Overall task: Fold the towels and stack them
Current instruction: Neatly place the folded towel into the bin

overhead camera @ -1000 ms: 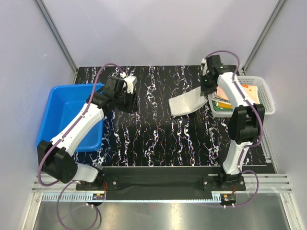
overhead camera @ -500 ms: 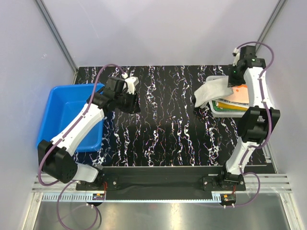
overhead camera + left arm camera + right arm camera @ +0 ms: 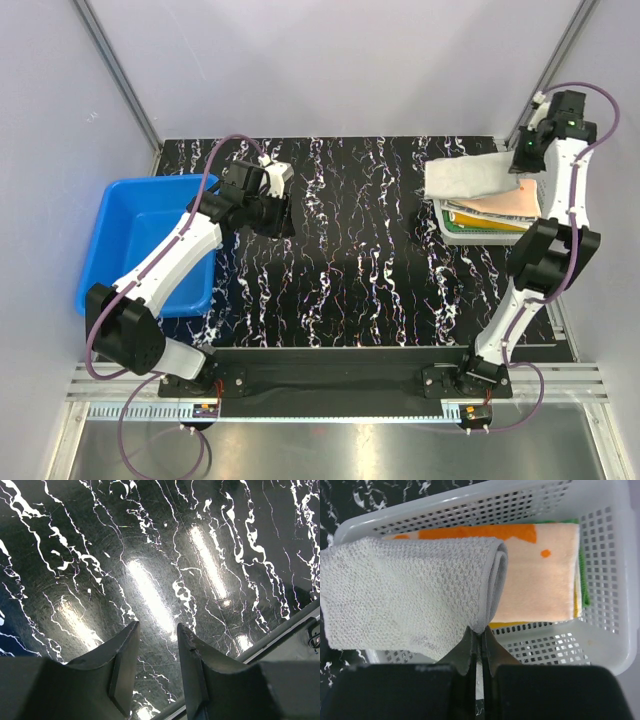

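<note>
- Top view: a black table point(image 3: 350, 280) veined with white stands between pale grey walls point(image 3: 330, 60), with slanted metal posts point(image 3: 115, 75) rising at its far corners.
- A blue bin point(image 3: 140, 240) sits at the table's left edge.
- The left gripper point(image 3: 272, 208) hovers over bare table left of centre, near the bin.
- At the far right corner, the right gripper point(image 3: 520, 163) holds the whitish-beige towel point(image 3: 465, 180).
- The towel's long axis runs parallel to the table's far edge. The held end is on the right and the free end points towards the table's middle.
- Below it lie a cream towel point(image 3: 500, 205) and a green towel point(image 3: 480, 236).
- Left wrist view: the left gripper point(image 3: 157, 630) has its jaws partly apart with nothing between them. Glossy table with light streaks lies below.
- Right wrist view: the right gripper point(image 3: 480, 637) has its jaws pinched tight on the rolled, folded edge of the whitish-beige towel point(image 3: 405, 595).
- The towel's waffle-textured body stretches away to the left of the picture, across the rim of the white mesh basket point(image 3: 605, 580).
- The cream towel point(image 3: 535, 575), marked with orange, lies flat in the basket on top of the stack. The green towel point(image 3: 583, 592) shows only as an edge under it.
</note>
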`<state>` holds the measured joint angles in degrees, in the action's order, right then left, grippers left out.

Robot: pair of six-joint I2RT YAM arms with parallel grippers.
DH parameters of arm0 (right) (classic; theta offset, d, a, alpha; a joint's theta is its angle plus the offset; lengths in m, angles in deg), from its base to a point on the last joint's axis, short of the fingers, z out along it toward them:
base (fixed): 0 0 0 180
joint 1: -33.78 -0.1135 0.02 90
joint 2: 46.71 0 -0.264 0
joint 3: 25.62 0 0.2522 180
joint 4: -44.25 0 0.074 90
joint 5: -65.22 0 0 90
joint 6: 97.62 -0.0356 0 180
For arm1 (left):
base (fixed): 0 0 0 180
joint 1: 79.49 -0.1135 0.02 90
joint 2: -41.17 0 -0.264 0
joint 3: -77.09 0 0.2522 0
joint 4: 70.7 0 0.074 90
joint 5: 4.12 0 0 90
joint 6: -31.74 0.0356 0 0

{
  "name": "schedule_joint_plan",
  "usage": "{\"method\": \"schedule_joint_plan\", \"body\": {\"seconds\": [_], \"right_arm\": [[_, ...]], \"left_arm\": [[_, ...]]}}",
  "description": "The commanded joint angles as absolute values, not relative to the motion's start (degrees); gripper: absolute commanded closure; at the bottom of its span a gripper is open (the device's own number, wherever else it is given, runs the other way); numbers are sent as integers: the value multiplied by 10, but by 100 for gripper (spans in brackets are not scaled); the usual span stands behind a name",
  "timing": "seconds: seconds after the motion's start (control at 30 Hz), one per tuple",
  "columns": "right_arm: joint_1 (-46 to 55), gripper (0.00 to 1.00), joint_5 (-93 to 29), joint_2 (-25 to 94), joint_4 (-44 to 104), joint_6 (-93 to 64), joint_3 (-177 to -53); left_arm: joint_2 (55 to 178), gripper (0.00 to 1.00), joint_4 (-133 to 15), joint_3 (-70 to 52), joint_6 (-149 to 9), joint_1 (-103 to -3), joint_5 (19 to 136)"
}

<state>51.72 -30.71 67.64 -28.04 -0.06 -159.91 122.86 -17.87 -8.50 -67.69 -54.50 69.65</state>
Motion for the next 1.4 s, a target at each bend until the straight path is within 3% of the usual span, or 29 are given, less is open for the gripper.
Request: {"method": "schedule_joint_plan", "body": {"seconds": [0.0, 0.3, 0.33, 0.37, 0.4, 0.5, 0.57, 0.63, 0.8, 1.0, 1.37], "right_arm": [[551, 100, -335, 711, -244, 8, -1636], [576, 90, -292, 810, -230, -1, -1669], [577, 84, -276, 815, -221, -4, -1670], [579, 70, -273, 820, -215, -3, -1669], [580, 45, -264, 826, -207, -3, -1669], [580, 31, -216, 824, -201, -11, -1674], [580, 25, -237, 796, -191, -33, -1649], [575, 12, -273, 770, -170, -58, -1624], [536, 11, -295, 698, -135, -69, -1543], [468, 11, -322, 703, -143, -91, -1532], [427, 25, -347, 727, -141, -81, -1499]], "left_arm": [[1229, 59, -207, -88, -676, -547, 675], [1240, 60, -206, -93, -672, -547, 663], [1239, 60, -204, -93, -672, -546, 668], [1239, 60, -204, -93, -672, -547, 669], [1237, 60, -203, -93, -671, -546, 668], [1230, 59, -205, -90, -672, -546, 665], [1225, 59, -207, -88, -673, -545, 667], [1222, 59, -209, -87, -674, -545, 667], [1215, 59, -217, -78, -678, -544, 664], [1211, 59, -215, -77, -679, -543, 665], [1217, 59, -204, -93, -680, -541, 671]]}}
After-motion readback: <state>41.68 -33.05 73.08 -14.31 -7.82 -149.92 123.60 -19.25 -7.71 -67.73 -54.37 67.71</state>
